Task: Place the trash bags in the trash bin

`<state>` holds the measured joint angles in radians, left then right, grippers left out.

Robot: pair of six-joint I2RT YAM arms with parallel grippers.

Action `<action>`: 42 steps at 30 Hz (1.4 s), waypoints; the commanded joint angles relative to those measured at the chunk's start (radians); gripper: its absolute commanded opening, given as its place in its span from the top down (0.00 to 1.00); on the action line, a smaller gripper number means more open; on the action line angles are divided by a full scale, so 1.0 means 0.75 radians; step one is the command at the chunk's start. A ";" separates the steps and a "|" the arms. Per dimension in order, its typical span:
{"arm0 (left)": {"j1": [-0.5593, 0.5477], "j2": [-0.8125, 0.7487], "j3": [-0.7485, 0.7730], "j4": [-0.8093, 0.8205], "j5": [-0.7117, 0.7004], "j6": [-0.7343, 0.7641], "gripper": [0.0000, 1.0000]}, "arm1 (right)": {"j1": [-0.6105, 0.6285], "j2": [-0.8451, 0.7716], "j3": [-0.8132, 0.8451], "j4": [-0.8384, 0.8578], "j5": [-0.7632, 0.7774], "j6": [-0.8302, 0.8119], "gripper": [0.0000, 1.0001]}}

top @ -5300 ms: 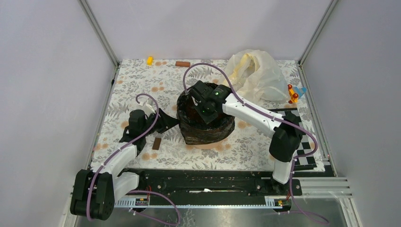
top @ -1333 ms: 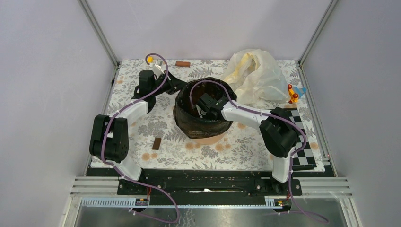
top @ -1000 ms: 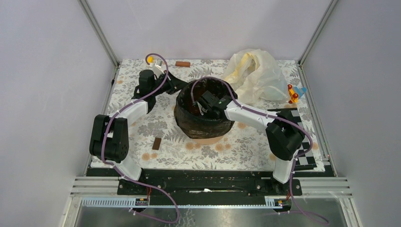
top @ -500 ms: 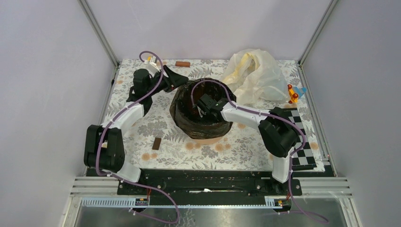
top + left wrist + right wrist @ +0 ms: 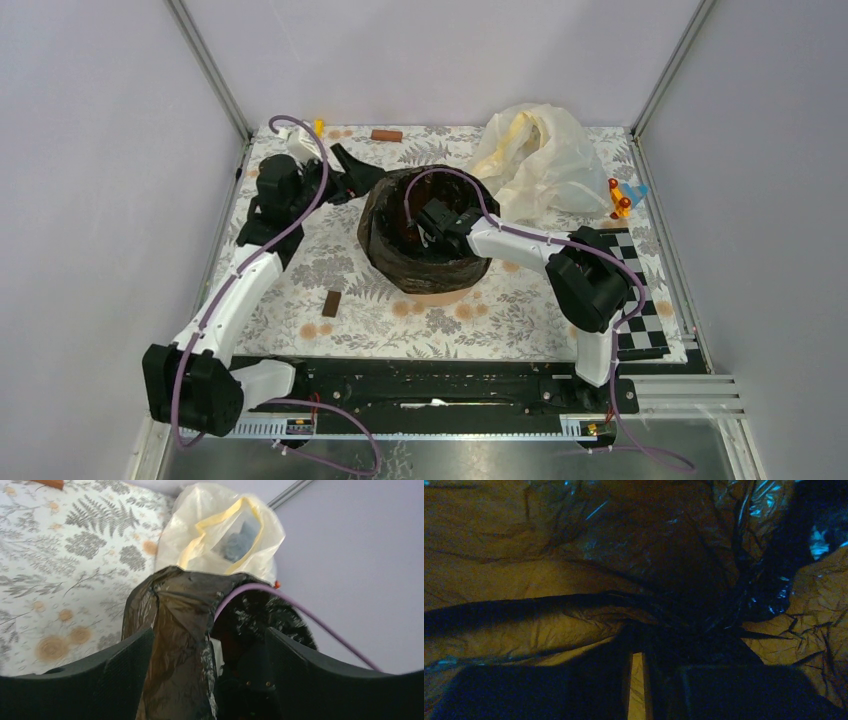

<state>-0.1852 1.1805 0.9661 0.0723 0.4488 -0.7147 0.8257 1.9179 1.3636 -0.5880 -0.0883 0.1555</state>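
Note:
The black trash bag [image 5: 400, 262] lines the peach-orange trash bin [image 5: 440, 296], its rim draped over the bin's wall so only the base shows. My left gripper [image 5: 352, 176] hovers just off the bin's back-left rim, jaws wide open. In the left wrist view a brownish fold of the bag [image 5: 175, 630] stands up between the spread fingers [image 5: 115, 667] of my left gripper [image 5: 209, 632], touching neither. My right gripper [image 5: 431, 222] reaches down inside the bin. Seen from the right wrist, my right gripper [image 5: 637, 652] leaves only a thin slit, and the bag's dark pleats [image 5: 714, 615] gather at its tips.
A large cream-white plastic bag [image 5: 540, 155] lies behind the bin to the right, a small colourful toy [image 5: 622, 198] beside it. A brown block [image 5: 331, 302] lies front left of the bin. A brown piece [image 5: 386, 135] and a yellow piece [image 5: 318, 126] sit at the back edge.
My left gripper has opened, let go of the bag's rim and risen. The right gripper has stayed inside the bin.

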 commanded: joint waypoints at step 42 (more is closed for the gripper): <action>-0.590 0.137 0.351 -0.615 -0.897 0.685 1.00 | 0.011 -0.197 0.006 0.174 0.178 0.308 0.62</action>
<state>-0.5980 1.2873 1.1782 -0.4198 -0.1753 -0.2077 0.8276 1.8076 1.3582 -0.4862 -0.0109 0.3374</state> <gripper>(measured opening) 0.084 0.360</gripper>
